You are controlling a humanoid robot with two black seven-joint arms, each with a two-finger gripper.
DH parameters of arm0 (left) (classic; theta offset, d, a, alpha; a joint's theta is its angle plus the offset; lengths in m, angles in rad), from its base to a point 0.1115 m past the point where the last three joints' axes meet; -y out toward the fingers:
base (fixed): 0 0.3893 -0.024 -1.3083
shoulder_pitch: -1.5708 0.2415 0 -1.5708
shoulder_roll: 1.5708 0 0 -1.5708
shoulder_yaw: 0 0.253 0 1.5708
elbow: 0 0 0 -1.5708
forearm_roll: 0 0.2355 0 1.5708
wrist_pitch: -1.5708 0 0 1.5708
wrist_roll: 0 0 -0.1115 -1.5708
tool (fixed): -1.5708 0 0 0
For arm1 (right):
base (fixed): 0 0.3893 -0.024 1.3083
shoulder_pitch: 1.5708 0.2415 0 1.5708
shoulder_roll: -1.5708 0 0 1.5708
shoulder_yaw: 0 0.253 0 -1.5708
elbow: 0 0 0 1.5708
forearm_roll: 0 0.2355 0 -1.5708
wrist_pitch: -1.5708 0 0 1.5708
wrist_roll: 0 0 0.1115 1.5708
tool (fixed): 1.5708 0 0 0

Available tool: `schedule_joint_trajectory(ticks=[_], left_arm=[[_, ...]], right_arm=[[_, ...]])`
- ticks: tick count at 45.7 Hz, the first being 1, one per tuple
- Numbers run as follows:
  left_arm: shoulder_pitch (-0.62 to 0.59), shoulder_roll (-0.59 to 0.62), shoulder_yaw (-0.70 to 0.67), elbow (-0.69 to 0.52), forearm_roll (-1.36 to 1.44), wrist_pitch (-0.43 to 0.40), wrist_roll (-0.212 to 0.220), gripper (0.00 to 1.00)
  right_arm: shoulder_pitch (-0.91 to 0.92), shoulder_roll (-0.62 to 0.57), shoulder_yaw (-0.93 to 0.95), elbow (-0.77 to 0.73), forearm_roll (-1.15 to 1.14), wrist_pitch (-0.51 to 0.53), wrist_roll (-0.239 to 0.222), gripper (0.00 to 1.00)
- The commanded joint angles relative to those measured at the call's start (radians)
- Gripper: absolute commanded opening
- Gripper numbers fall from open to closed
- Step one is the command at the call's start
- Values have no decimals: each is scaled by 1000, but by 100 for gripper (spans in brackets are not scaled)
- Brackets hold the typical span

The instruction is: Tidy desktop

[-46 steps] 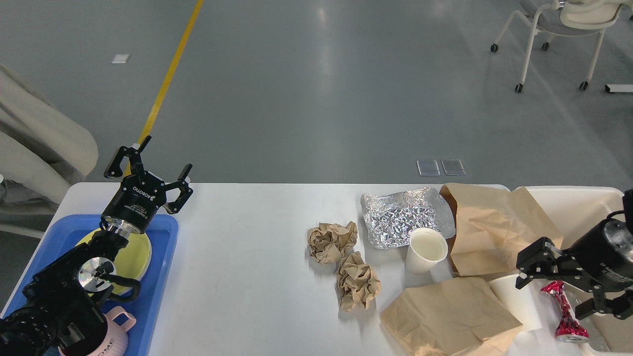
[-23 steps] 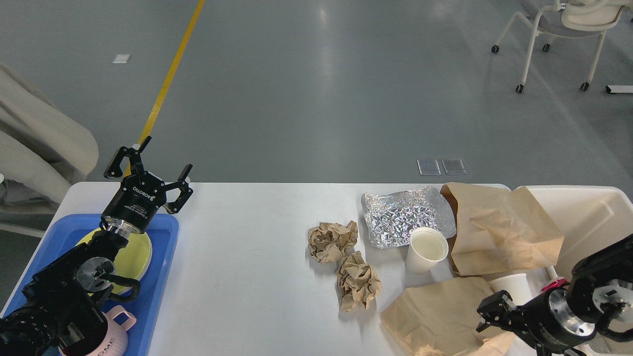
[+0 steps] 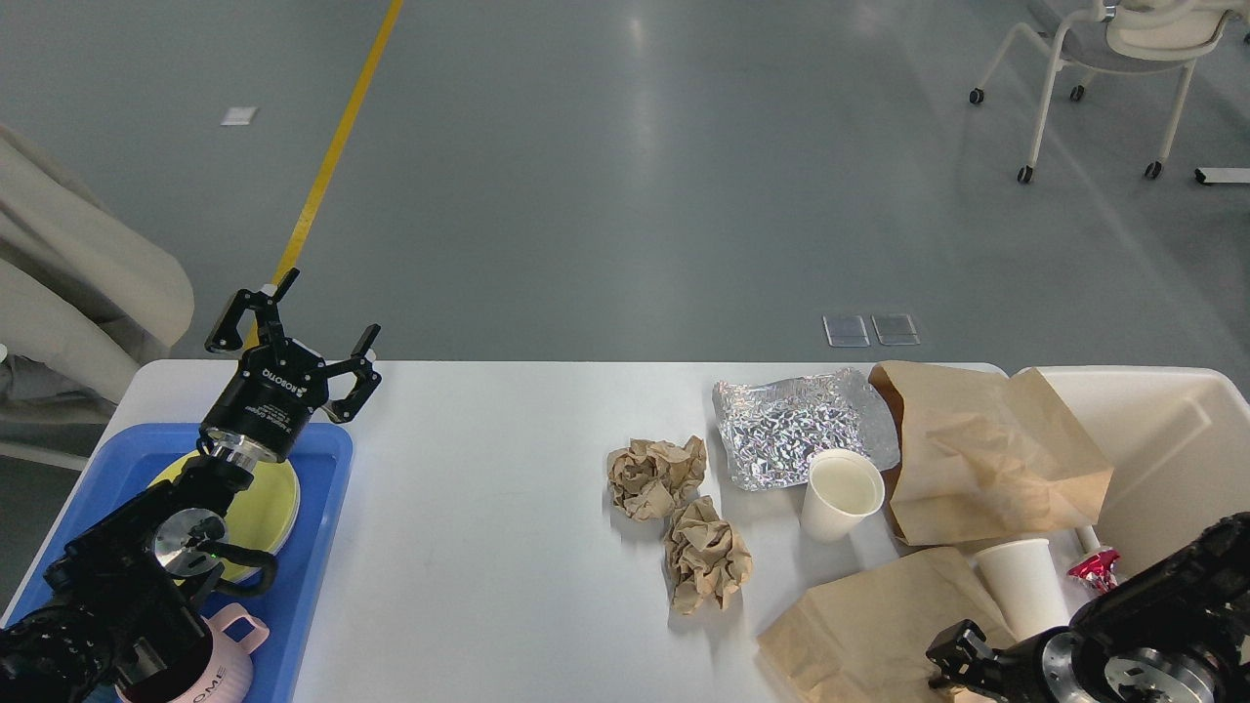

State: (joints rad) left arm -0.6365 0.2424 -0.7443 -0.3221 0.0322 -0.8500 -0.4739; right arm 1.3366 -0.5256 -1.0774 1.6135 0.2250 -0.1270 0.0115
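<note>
Grey polished floor with a yellow line surrounds the white counter (image 3: pixel 488 547), which spans the view beneath both hands. Left hand (image 3: pixel 293 337) hovers released above the blue tray (image 3: pixel 322 547). Right hand (image 3: pixel 962 664): cannot tell. Between the hands lie two crumpled paper balls (image 3: pixel 656 475), two paper cups (image 3: pixel 841 495), two brown bags (image 3: pixel 986 459), one foil sheet (image 3: pixel 796 425).
</note>
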Motion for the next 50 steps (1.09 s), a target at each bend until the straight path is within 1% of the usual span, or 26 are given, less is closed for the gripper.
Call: schedule_joint_trajectory(ticks=[1, 10, 18, 21, 24, 26, 30, 35, 37, 38, 42, 45, 50], left_arm=[[0, 0, 0, 0, 0, 0, 0, 100], [0, 0, 0, 0, 0, 0, 0, 100], [0, 0, 0, 0, 0, 0, 0, 100], [0, 0, 0, 0, 0, 0, 0, 100], [0, 0, 0, 0, 0, 0, -2, 100], [0, 0, 0, 0, 0, 0, 0, 100], [0, 0, 0, 0, 0, 0, 0, 100], [0, 0, 0, 0, 0, 0, 0, 100], [0, 0, 0, 0, 0, 2, 0, 100], [0, 0, -1, 0, 0, 2, 0, 100], [0, 0, -1, 0, 0, 0, -2, 100], [1, 2, -3, 0, 0, 2, -2, 100], [1, 2, -1, 0, 0, 2, -2, 100]], right_arm=[[-1, 1, 10, 0, -1, 1, 4, 0], [-4, -2, 34, 3, -1, 4, 5, 0], [-7, -7, 28, 11, -4, 21, 31, 0], [1, -13, 24, 16, -6, 26, 35, 0], [24, -33, 17, 23, -9, 36, 35, 0], [61, -65, 5, 40, -18, 64, 35, 0], [223, -151, -67, 103, -96, 193, 25, 0], [531, -215, -231, 108, -209, 393, 22, 0], [663, -220, -291, 79, -229, 492, 24, 0], [781, -220, -335, 39, -239, 595, 25, 0], [975, -220, -377, -61, -292, 785, 25, 0], [1076, -223, -378, -127, -392, 869, 25, 0], [1196, -221, -378, -190, -536, 938, 28, 0]])
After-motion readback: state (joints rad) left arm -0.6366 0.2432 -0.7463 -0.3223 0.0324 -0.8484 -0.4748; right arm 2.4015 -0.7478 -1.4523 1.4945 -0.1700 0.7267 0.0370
